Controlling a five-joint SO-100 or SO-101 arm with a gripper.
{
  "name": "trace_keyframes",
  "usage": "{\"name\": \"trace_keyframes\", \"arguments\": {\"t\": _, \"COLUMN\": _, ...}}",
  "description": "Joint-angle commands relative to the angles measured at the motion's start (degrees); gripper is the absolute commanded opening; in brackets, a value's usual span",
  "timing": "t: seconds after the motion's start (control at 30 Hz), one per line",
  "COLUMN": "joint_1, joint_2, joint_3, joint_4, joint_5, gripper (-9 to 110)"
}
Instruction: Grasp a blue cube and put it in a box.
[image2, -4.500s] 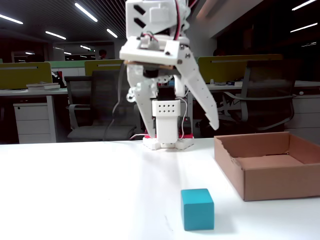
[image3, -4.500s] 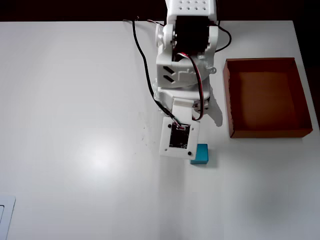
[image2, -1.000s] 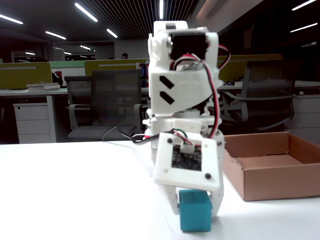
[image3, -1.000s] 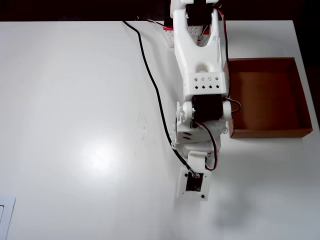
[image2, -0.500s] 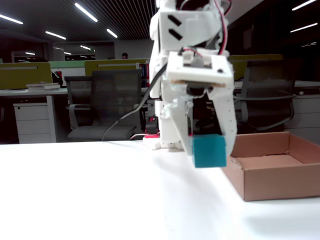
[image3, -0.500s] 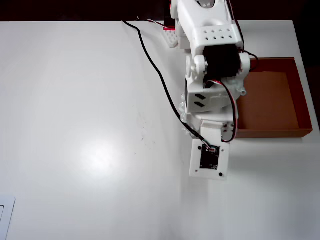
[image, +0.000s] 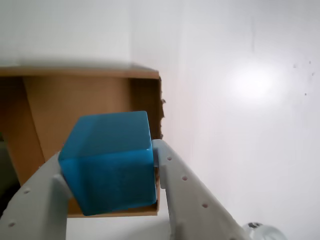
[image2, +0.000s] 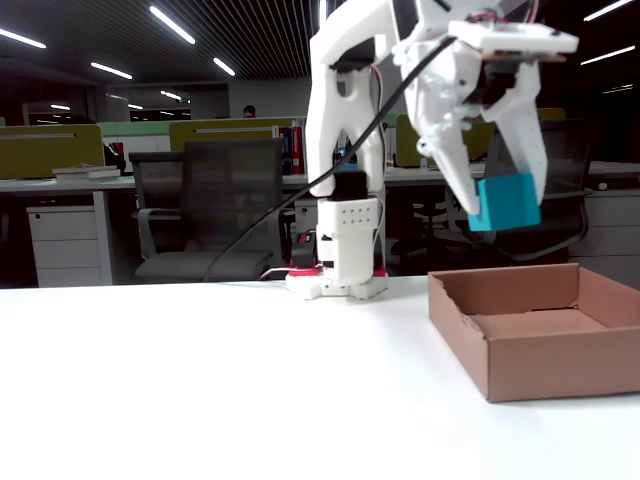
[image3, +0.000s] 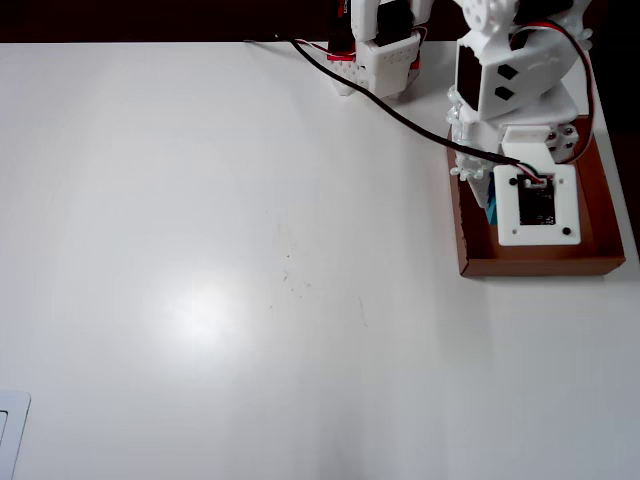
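Blue cube sits clamped between the two white fingers of the pincer, which pinches it on two opposite flat faces. In the wrist view the fingers bear on the side faces near mid-height, and one flat face of the cube faces the camera. In the fixed view the cube hangs clear of everything, suspended above the box and not touching its walls or floor.

Handling judgement: the cube appears solid, rigid and light, with plain matte faces that offer adequate friction. It shows no deformation under the clamp, so it is unlikely to be fragile. Opposite parallel faces, as used now, are the correct hold; a hold across edges or corners would likely let it twist out.

The box is a shallow brown cardboard tray with low walls and a notched rim. It appears light and could slide if struck, so release should be made without contact with the walls.

In the overhead view the box lies at the right edge of the surface, toward the far right corner, beside the arm base. The arm covers most of the box interior there; only a sliver of the cube shows.
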Motion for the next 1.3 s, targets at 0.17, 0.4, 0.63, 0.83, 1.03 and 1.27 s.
{"name": "trace_keyframes", "arguments": {"t": 0.17, "joint_1": -10.37, "joint_2": 2.02, "joint_3": 1.93, "joint_4": 0.18, "joint_5": 7.03, "gripper": 13}}
{"name": "trace_keyframes", "arguments": {"t": 0.4, "joint_1": -14.94, "joint_2": -0.44, "joint_3": 6.42, "joint_4": -2.37, "joint_5": 10.02, "gripper": 13}}
{"name": "trace_keyframes", "arguments": {"t": 0.63, "joint_1": -15.91, "joint_2": -2.20, "joint_3": 14.24, "joint_4": -8.79, "joint_5": 10.63, "gripper": 12}}
{"name": "trace_keyframes", "arguments": {"t": 0.83, "joint_1": -16.08, "joint_2": -4.48, "joint_3": 17.93, "joint_4": -12.57, "joint_5": 10.99, "gripper": 12}}
{"name": "trace_keyframes", "arguments": {"t": 1.03, "joint_1": -17.23, "joint_2": -7.12, "joint_3": 20.13, "joint_4": -15.64, "joint_5": 12.66, "gripper": 12}}
{"name": "trace_keyframes", "arguments": {"t": 1.27, "joint_1": -18.02, "joint_2": -10.11, "joint_3": 22.15, "joint_4": -18.72, "joint_5": 13.89, "gripper": 12}}
